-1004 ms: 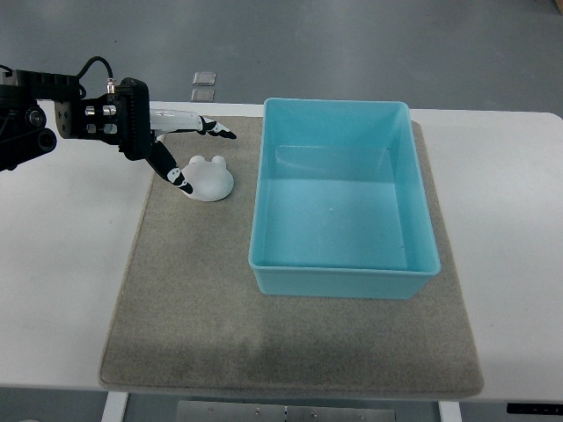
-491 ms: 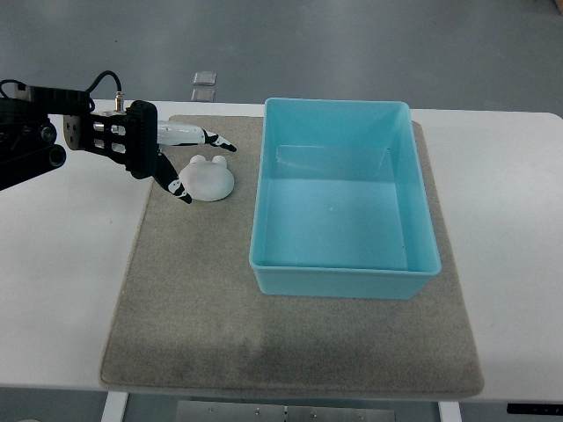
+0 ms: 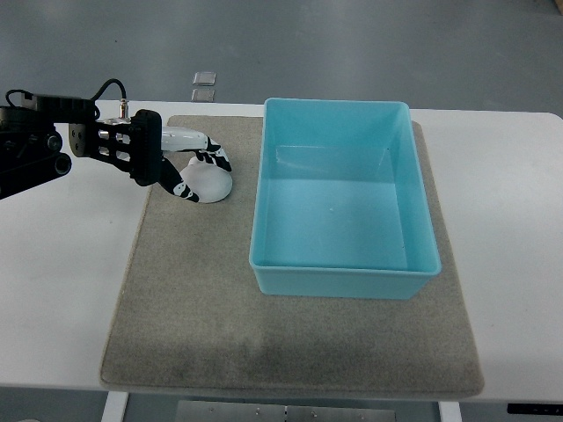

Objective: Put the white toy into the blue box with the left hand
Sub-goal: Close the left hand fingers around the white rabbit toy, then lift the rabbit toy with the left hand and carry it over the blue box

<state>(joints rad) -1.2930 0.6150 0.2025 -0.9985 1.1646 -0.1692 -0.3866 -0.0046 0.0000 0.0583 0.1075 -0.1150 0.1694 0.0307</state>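
The white toy (image 3: 209, 180), a small rounded figure, lies on the grey mat (image 3: 202, 299) near its far left corner. My left hand (image 3: 197, 165) comes in from the left edge and its fingers are curled over the toy's top and left side, closing around it while it still rests on the mat. The blue box (image 3: 340, 207), an open light-blue bin with nothing inside, stands on the mat just right of the toy. The right arm does not show.
The mat lies on a white table (image 3: 62, 290). Two small clear squares (image 3: 204, 85) sit on the floor beyond the table's far edge.
The left hand has shifted slightly right and lowered onto the toy. Its fingers, spread and pointing toward the box before, have curled down around the toy.
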